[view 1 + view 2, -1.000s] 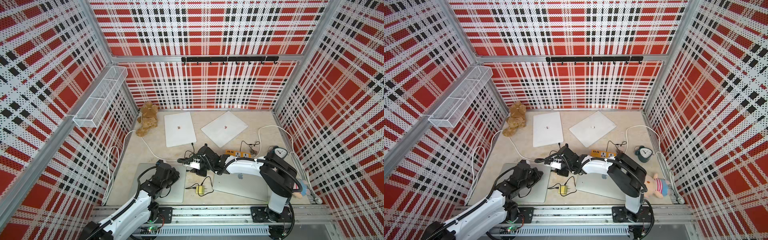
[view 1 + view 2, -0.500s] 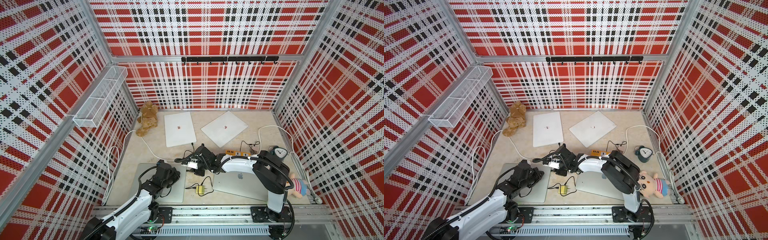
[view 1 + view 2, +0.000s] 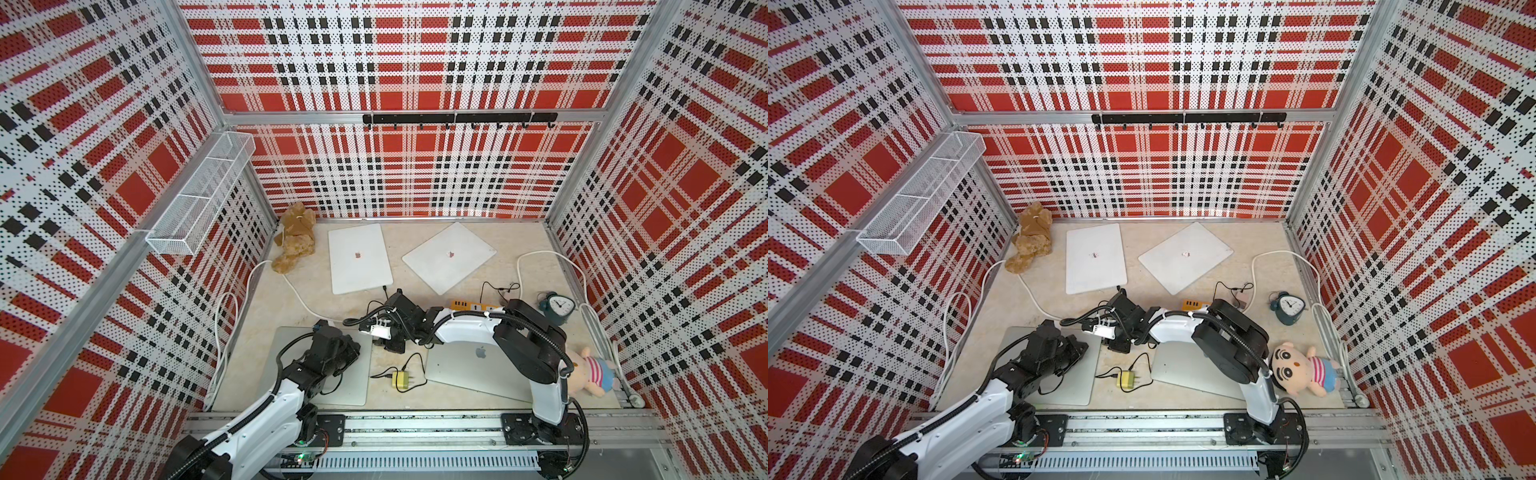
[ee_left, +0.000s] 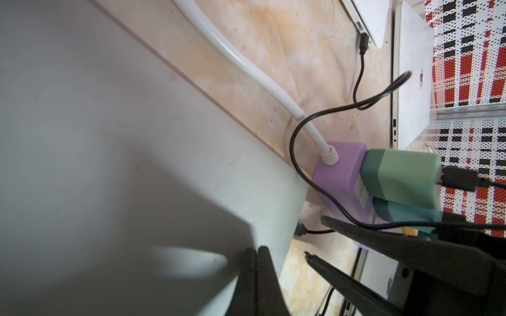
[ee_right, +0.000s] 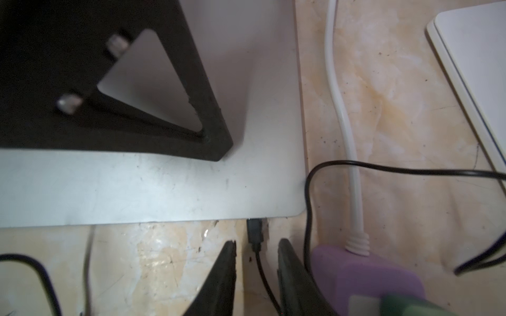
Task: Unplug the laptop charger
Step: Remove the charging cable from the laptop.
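Narrowly, right tool (image 5: 258,242) spread astride charger plug (image 5: 254,229) at laptop (image 5: 164,186) edge — left tool (image 4: 256,250) pressed together

A closed white laptop (image 3: 359,258) lies flat near the back wall. Just beside it, toward the left wall, slumps a brown plush bear (image 3: 296,237). On its other side a second closed white laptop (image 3: 449,257) lies turned at an angle. Well apart from it, by the right wall, stand a dark teal alarm clock (image 3: 557,307) and, nearer the front, a plush doll in a striped shirt (image 3: 590,372). A small yellow plug adapter (image 3: 401,380) lies well in front of it.
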`<action>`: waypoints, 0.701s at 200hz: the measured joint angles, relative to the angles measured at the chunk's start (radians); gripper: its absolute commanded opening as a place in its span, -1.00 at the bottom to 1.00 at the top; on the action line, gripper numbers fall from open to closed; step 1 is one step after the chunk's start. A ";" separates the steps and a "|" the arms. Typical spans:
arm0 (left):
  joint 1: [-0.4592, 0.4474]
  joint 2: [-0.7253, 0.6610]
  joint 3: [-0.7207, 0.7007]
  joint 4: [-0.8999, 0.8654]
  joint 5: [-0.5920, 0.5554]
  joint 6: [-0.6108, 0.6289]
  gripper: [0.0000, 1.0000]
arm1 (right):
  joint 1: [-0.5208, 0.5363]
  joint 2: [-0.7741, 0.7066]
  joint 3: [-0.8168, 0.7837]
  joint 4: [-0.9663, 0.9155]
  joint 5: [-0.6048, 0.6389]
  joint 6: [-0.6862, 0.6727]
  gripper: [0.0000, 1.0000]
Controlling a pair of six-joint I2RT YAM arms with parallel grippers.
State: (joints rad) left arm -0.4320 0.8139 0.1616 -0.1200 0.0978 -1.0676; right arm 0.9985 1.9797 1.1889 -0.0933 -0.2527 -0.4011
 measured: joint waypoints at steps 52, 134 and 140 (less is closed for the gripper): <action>0.002 -0.017 -0.006 0.000 0.003 0.000 -1.00 | 0.001 0.019 0.021 -0.024 0.007 0.000 -0.47; 0.002 -0.018 -0.012 -0.001 0.003 0.000 -1.00 | 0.008 0.058 0.064 -0.064 0.002 0.000 -0.51; 0.002 -0.019 -0.012 0.000 0.003 0.000 -1.00 | 0.008 0.058 0.066 -0.067 0.001 0.001 -0.52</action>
State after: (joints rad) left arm -0.4301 0.7952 0.1497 -0.1204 0.1013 -1.0672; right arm 1.0061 2.0377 1.2545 -0.1600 -0.2516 -0.4004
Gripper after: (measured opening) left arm 0.044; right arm 0.252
